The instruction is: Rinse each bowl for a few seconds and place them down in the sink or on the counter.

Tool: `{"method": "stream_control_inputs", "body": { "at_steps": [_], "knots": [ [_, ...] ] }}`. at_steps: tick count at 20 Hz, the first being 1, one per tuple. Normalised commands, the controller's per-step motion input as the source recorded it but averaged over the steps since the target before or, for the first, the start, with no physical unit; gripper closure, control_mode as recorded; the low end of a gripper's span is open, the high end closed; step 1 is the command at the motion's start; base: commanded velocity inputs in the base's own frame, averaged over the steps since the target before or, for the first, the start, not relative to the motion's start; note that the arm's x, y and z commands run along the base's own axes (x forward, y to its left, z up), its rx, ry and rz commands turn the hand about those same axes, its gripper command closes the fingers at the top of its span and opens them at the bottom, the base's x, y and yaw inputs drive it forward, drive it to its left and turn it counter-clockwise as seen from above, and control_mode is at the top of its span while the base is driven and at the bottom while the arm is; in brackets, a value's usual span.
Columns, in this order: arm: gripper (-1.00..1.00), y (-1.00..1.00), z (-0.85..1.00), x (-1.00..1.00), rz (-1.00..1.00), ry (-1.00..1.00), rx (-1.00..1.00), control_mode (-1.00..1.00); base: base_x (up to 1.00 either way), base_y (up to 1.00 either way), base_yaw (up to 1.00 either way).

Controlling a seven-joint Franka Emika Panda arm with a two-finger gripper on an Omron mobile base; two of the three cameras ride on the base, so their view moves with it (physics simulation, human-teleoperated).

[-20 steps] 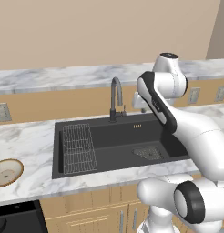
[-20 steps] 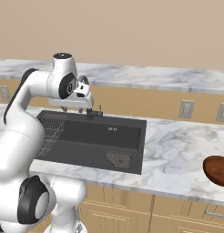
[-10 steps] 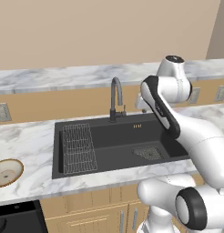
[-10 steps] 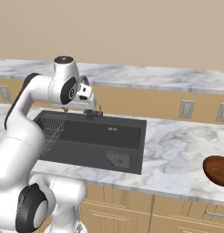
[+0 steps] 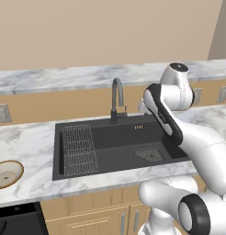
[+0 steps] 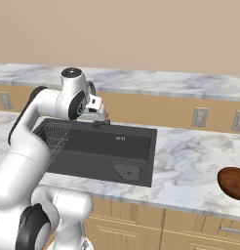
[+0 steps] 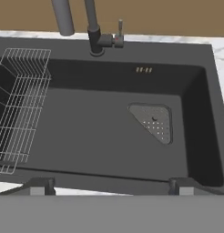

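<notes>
The tan bowl (image 5: 5, 173) with its cream speckled inside rests on the counter (image 5: 27, 140) left of the sink (image 5: 126, 158). Far to the right, the reddish-brown bowl (image 6: 233, 182) lies on the counter (image 6: 190, 163) near its front edge. My gripper (image 7: 111, 186) hangs above the sink (image 7: 100, 132), looking down into the basin. It is open, with its fingertips (image 7: 38, 185) wide apart and nothing between them. In the right base view the hand (image 6: 94, 105) is up by the tap, at the sink's back edge (image 6: 122, 131). Both bowls lie well away from the gripper.
A wire rack (image 7: 18, 104) fills the left end of the basin and a mesh drain (image 7: 155, 122) sits to the right. The dark gooseneck tap (image 7: 93, 32) rises at the back edge. A raised marble ledge (image 5: 64, 78) runs behind, with wall outlets (image 6: 199, 117) below it.
The arm's upper part has swung slightly rightward in the left base view. Both bowls lie where they were.
</notes>
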Motion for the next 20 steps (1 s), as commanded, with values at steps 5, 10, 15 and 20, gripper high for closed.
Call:
{"method": "stream_control_inputs", "body": {
  "at_steps": [5,10,15,20],
  "knots": [
    [-1.00,-0.13,-0.13,0.17,0.05,-0.06,0.00,-1.00,0.00,0.00,0.00],
    [-1.00,-0.09,-0.15,0.17,0.09,-0.10,0.00,-1.00,0.00,0.00,0.00],
    [-1.00,-0.07,-0.12,0.14,0.11,-0.13,0.00,-1.00,0.00,0.00,0.00],
    [-1.00,-0.02,-0.12,0.15,0.08,-0.14,0.00,-1.00,0.00,0.00,0.00]
  ]
}}
